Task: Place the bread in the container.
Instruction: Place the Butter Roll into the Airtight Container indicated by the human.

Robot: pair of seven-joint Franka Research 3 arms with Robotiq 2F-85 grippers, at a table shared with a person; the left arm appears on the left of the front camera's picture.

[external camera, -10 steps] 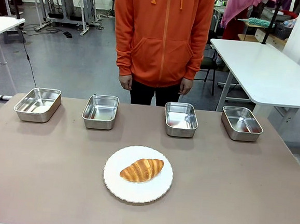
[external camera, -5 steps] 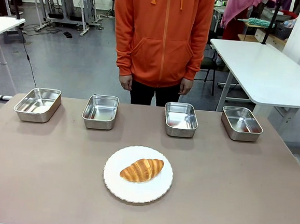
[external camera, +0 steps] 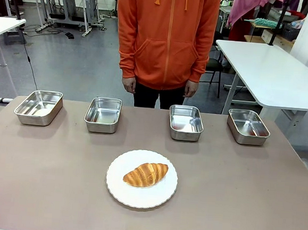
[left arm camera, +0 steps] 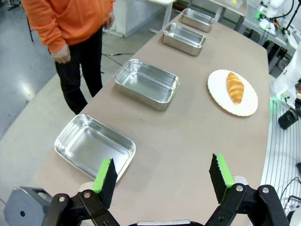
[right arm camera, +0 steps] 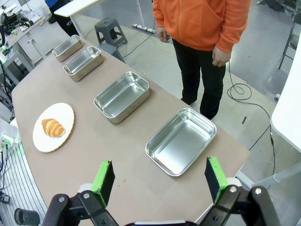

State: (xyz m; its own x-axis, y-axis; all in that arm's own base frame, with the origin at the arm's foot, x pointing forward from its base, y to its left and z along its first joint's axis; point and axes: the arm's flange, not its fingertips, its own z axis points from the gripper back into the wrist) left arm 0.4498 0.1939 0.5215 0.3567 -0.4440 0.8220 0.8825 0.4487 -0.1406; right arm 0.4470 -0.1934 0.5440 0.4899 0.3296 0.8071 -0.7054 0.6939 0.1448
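The bread (external camera: pixel 145 174), a golden-brown croissant, lies on a white scalloped plate (external camera: pixel 117 189) at the table's near middle. Several look-alike steel pans stand empty in a row at the far edge, and I cannot tell which is the container: far left (external camera: pixel 38 106), centre left (external camera: pixel 103 114), centre right (external camera: pixel 186 122), far right (external camera: pixel 248 126). My left gripper (left arm camera: pixel 162 176) hovers open above the table's left end, near a pan (left arm camera: pixel 94 145), with the bread (left arm camera: pixel 234 87) far off. My right gripper (right arm camera: pixel 160 181) hovers open above the right end near a pan (right arm camera: pixel 180 140); the bread (right arm camera: pixel 53 127) lies well away.
A person in an orange hoodie (external camera: pixel 168 36) stands behind the far edge, hands hanging at the sides. Bare brown tabletop (external camera: pixel 234 180) lies around the plate. A white table (external camera: pixel 269 71) stands at the back right.
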